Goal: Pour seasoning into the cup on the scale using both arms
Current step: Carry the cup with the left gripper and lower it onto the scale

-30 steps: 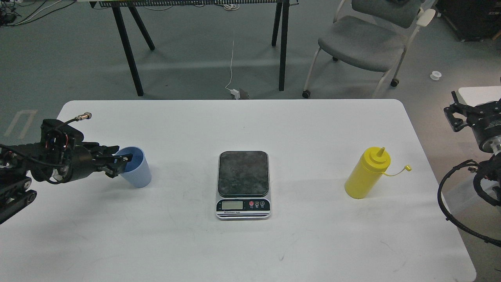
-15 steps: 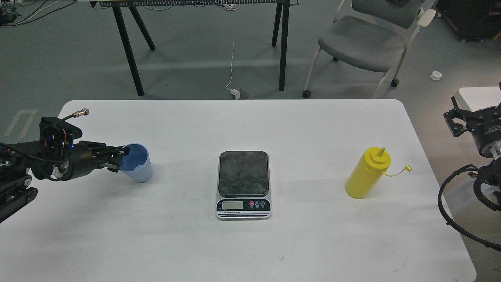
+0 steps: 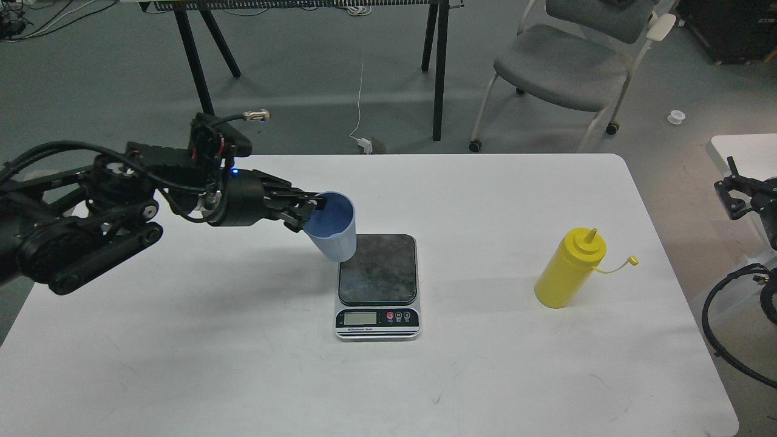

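Note:
My left gripper (image 3: pixel 311 209) is shut on the left rim of the light blue cup (image 3: pixel 334 229) and holds it in the air, tilted a little, at the left rear corner of the scale (image 3: pixel 377 285). The scale's dark platform is bare. The yellow seasoning bottle (image 3: pixel 570 267) stands upright on the white table (image 3: pixel 243 364) to the right, its small cap hanging off to the right. My right gripper (image 3: pixel 737 194) is at the far right edge, off the table, well right of the bottle; its fingers cannot be told apart.
A grey chair (image 3: pixel 564 67) and black table legs (image 3: pixel 200 79) stand on the floor beyond the table's far edge. A second white surface (image 3: pixel 743 149) shows at the right edge. Cable loops (image 3: pixel 728 328) hang by my right arm.
My left arm lifted the cup from the table's left side and carried it right, up to the scale's left rear corner. The right gripper drifted slightly right and down.

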